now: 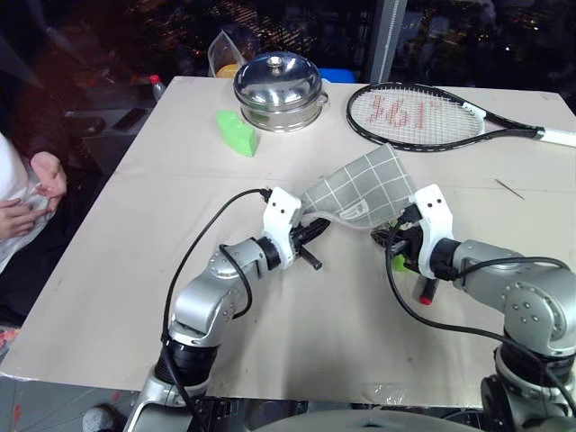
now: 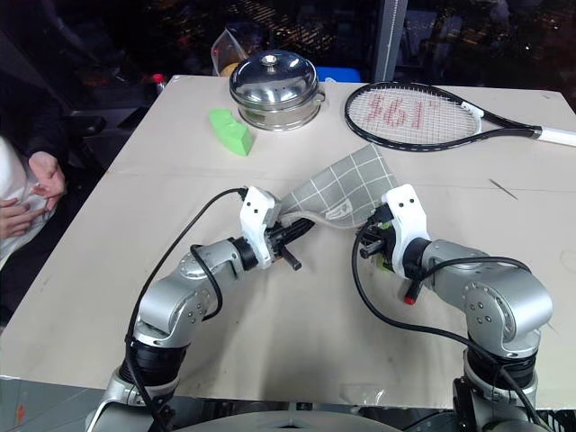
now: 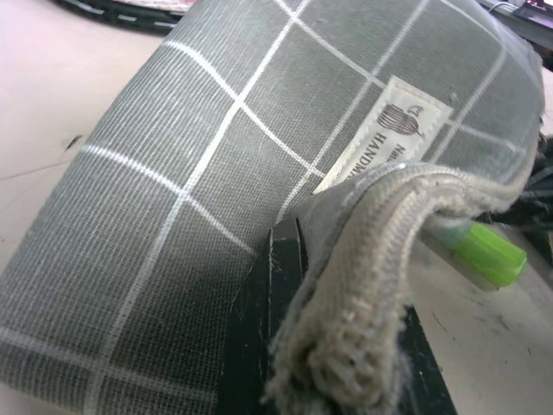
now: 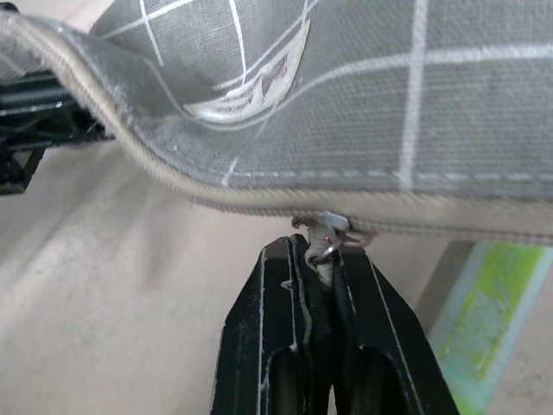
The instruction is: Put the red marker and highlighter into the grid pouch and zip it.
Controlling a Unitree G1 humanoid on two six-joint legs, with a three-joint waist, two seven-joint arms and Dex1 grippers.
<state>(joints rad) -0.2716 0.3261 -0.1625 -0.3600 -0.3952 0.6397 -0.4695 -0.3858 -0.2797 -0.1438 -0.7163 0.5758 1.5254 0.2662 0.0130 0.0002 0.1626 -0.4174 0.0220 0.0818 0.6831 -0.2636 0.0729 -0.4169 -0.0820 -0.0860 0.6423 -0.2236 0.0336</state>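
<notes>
Both tools (image 1: 317,236) (image 1: 392,236) clamped on grid pouch (image 1: 364,184) above beige table (image 1: 135,270); dark surroundings

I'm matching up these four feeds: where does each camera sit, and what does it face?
Left eye, right eye: head, looking down over both arms at the table.
Left wrist: looks along its fingers, shut on the grid pouch edge.
Right wrist: looks along its fingers, shut on the zipper pull.
Shared: both wrist views show the pouch and the highlighter.
</notes>
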